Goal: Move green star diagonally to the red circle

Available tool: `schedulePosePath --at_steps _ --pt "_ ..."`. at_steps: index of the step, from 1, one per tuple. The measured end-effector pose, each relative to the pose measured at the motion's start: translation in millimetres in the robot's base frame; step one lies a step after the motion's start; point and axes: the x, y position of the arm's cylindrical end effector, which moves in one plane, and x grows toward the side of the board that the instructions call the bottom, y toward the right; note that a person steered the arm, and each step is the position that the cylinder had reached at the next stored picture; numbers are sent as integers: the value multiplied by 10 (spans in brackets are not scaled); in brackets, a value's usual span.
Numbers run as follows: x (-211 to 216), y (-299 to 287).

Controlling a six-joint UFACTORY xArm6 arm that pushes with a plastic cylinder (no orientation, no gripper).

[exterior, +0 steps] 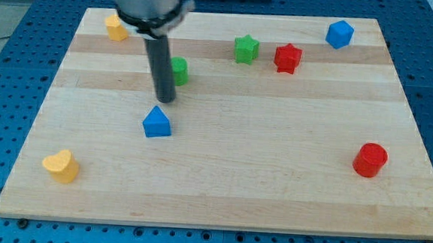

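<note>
My tip [165, 100] rests on the wooden board [273, 185], touching nothing, just behind the blue triangular block [157, 122]; a green block [180, 71] sits partly hidden behind. The green star [246, 49] waits beside the red star [287, 58], well apart from the red circle [370, 159].

The table [273, 178] is pale wood with visible grain and a smooth, matt finish. The green star [246, 49] and the red circle [369, 160] look like smooth plastic with slight gloss. The rod above my tip [165, 101] looks dark and matt.
</note>
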Motion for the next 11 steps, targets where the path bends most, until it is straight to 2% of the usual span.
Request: schedulePosePath --at_steps 1,2,3,5,6,7,8,10,11 --pt "-150 393" --pt "-704 74" --pt "-984 89" --pt "-1660 1115" --pt "-1595 1529" --pt "-1288 1048" --pt "-852 862" --pt "-933 676" --pt "-612 650"
